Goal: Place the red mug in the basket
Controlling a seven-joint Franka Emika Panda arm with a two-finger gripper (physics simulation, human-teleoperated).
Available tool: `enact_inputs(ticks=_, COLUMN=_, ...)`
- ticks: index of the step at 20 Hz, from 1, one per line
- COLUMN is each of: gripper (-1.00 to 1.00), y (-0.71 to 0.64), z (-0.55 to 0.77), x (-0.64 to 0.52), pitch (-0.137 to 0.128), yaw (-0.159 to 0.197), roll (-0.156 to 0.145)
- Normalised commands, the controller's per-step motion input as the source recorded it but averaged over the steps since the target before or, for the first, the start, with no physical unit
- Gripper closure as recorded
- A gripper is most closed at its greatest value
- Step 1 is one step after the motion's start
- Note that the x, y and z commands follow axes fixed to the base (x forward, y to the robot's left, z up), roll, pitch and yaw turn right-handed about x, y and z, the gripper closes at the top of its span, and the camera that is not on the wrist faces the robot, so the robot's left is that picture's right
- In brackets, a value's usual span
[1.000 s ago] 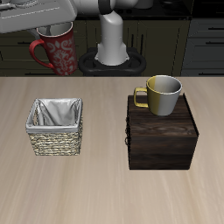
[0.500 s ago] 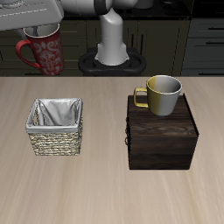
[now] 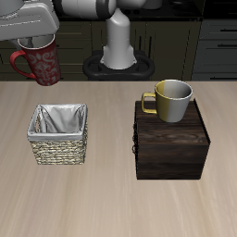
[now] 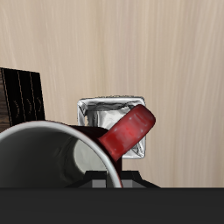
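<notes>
The red mug point(image 3: 39, 64) hangs in the air, held by my gripper point(image 3: 37, 42), which is shut on its rim. It is well above the table, behind and above the basket point(image 3: 57, 134). The basket is woven straw with a grey-white lining and stands on the table nearer the back edge. In the wrist view the mug's grey-white inside point(image 4: 44, 162) and red handle point(image 4: 128, 131) fill the foreground, with the basket point(image 4: 96, 110) seen beyond the handle.
A dark brown wooden box point(image 3: 170, 144) stands on the table beside the basket, with a yellow-olive mug point(image 3: 170, 100) on top. The box's edge shows in the wrist view point(image 4: 22, 94). The robot base point(image 3: 118, 46) stands at the table's back.
My gripper has carried the red mug sideways away from the robot base, toward the view's edge, and slightly lower. The basket, box and yellow-olive mug have not moved.
</notes>
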Motion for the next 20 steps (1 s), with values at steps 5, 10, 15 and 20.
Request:
enact_inputs(ticks=5, gripper=1.0, y=-0.08, z=-0.17, x=-0.04, pitch=-0.011, yaw=0.012, roll=-0.017)
enact_inputs(ticks=10, gripper=1.0, y=-0.1, z=-0.31, x=-0.06, pitch=0.011, yaw=-0.018, roll=0.003)
enact_inputs(ticks=15, gripper=1.0, y=-0.08, z=-0.31, x=-0.04, pitch=0.014, yaw=-0.023, roll=-0.001)
enact_inputs(ticks=20, gripper=1.0, y=-0.09, z=-0.31, x=-0.02, pitch=0.024, yaw=0.011, roll=-0.021)
